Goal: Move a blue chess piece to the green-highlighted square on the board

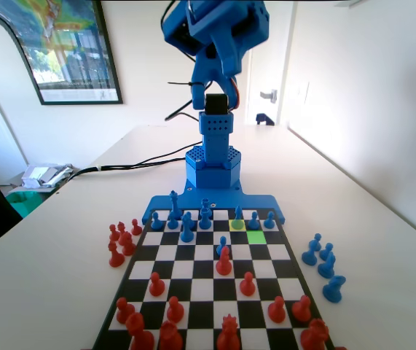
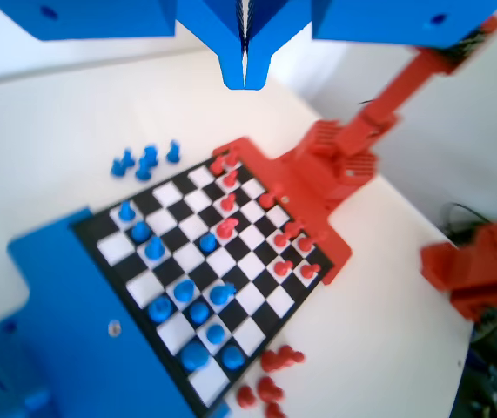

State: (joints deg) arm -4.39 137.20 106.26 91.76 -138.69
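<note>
We see one green square (image 1: 256, 237) on the board (image 1: 193, 292), five blue pieces (image 1: 322, 264) beside it, and the gripper (image 2: 245, 77) closed, empty.

Table: I see a plain white table (image 1: 55, 255) carrying everything.
Board: the board (image 1: 164, 250) lies flat on it.
Off-board blue: a cluster of blue pieces (image 1: 323, 264) stands right of the board in the fixed view.
Off-board red: red pieces (image 1: 120, 240) stand at its left edge.
Cables: black cables (image 1: 131, 162) trail across the far tabletop.
</note>
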